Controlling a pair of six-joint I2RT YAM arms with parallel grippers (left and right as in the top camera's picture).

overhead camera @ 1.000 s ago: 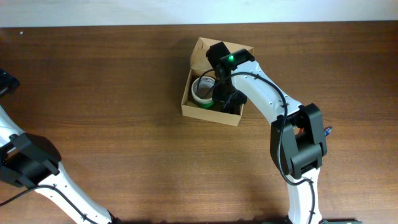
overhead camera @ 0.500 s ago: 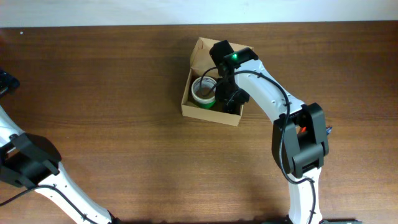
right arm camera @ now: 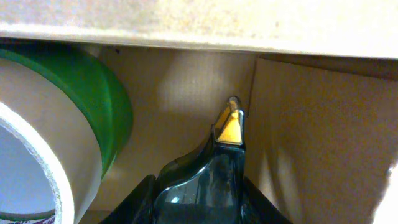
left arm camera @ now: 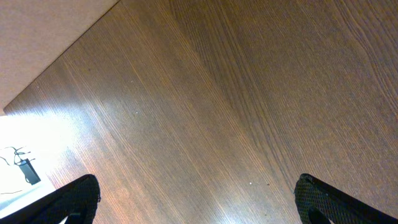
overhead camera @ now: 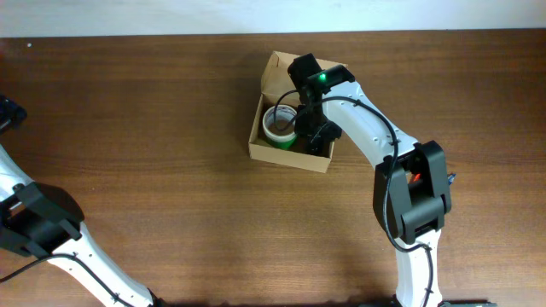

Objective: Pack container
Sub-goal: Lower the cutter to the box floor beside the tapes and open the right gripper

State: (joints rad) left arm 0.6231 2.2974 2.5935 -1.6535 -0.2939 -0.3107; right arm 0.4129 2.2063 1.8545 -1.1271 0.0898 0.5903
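Right gripper (right arm camera: 199,190) sits inside the cardboard box (overhead camera: 286,158) on the far middle of the table (overhead camera: 153,128), jaws partway apart around a dark yellow-tipped tool (right arm camera: 229,127); whether they pinch it, I cannot tell. One box holds one green-edged tape roll (overhead camera: 277,124) and one tool. Since a second ago the arm has shifted slightly. Left gripper (left arm camera: 196,199) gapes wide, empty

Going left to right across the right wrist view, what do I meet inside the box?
green tape roll -> dark thing with a yellow tip -> side wall of the box
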